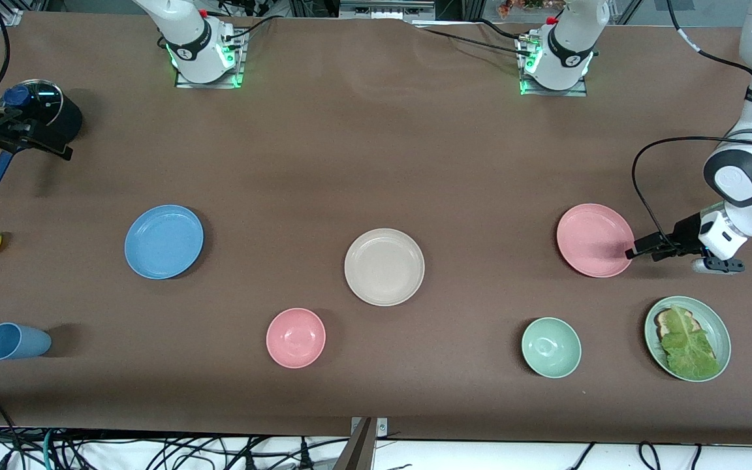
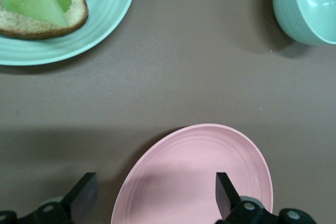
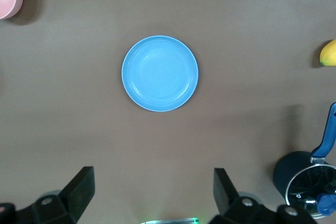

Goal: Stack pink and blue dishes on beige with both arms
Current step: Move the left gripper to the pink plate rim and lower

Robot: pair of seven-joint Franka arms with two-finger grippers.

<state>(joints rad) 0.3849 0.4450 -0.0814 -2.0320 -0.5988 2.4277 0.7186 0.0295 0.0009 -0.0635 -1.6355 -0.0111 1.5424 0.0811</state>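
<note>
Left gripper spread at pink plate rim; right gripper spread above blue plate

My front camera looked down from high across the table, facing both arm bases. The left wrist camera hung close over the pink plate, which the front view shared; my right wrist camera sat higher, looking down on the blue plate.

Beige plate lies between two plates.
</note>
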